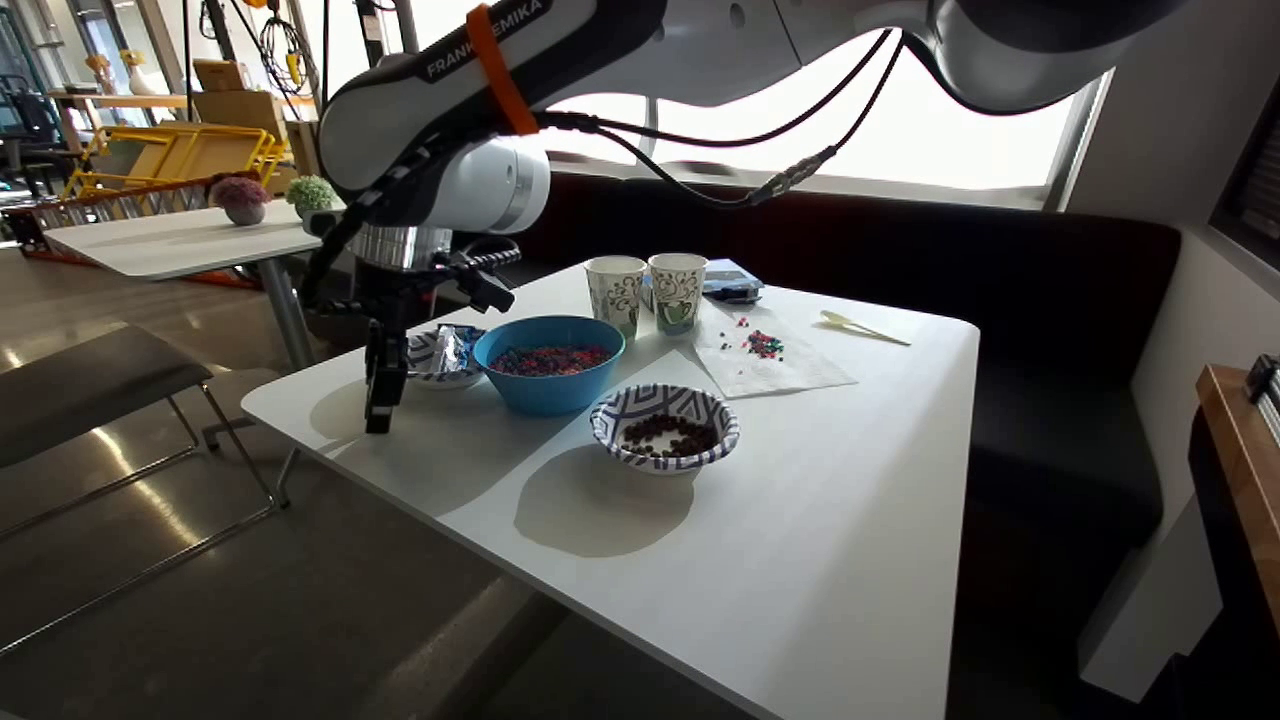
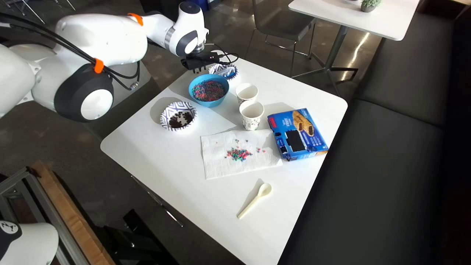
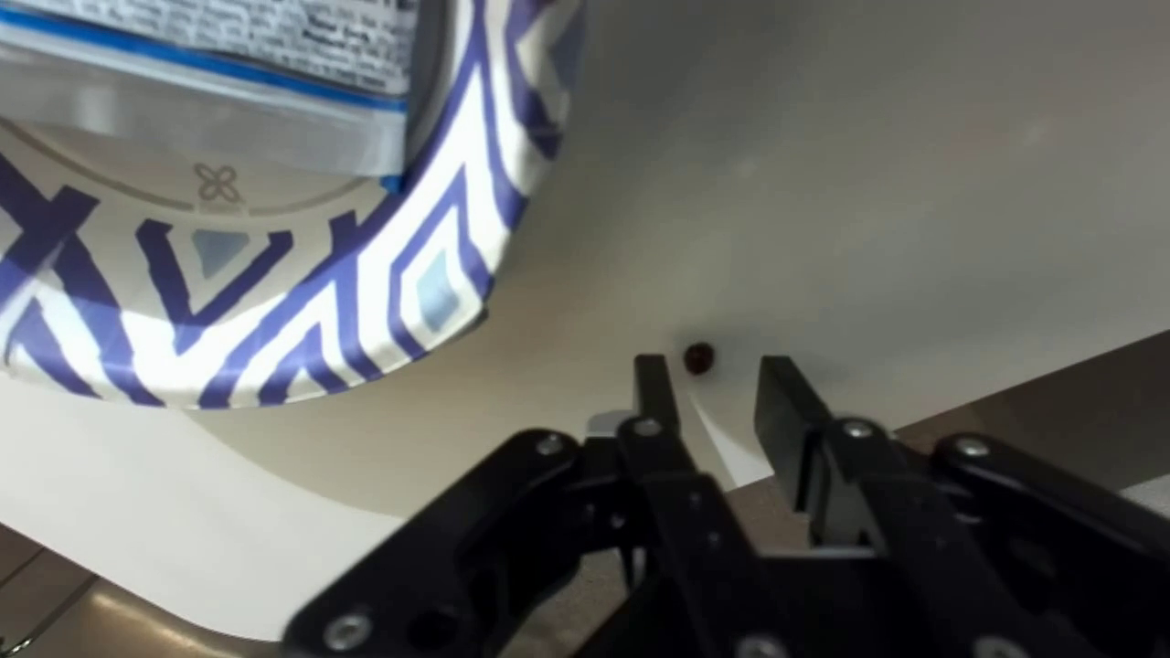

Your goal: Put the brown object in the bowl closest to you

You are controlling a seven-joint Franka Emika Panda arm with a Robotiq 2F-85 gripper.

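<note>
- White desk, rounded corners, w/ dark bench running alongside.
- Gripper pointing down nr desk edge, jaws parted partway, clear gap betw. them — nothing held.
- Brown object, tiny & roundish, on the desk; wrist view has it in the gap betw. the jaw tips — can't tell if it touches one.
- Patterned bowl just beside the gripper, printed packet lying inside.
- Blue bowl next to it, holding lots of multicol. beads.
- 2nd patterned bowl, further off, brown beads in the bottom.
- Paper cup & another cup, upright, side by side, nr blue bowl.
- Paper towel w/ small scatter of multicol. bits; blue box just beside it.
- Pale spoon flat on desk beyond towel, well apart from bowls.
- Bkgd: 2nd table, pink plant & green plant on it.
</note>
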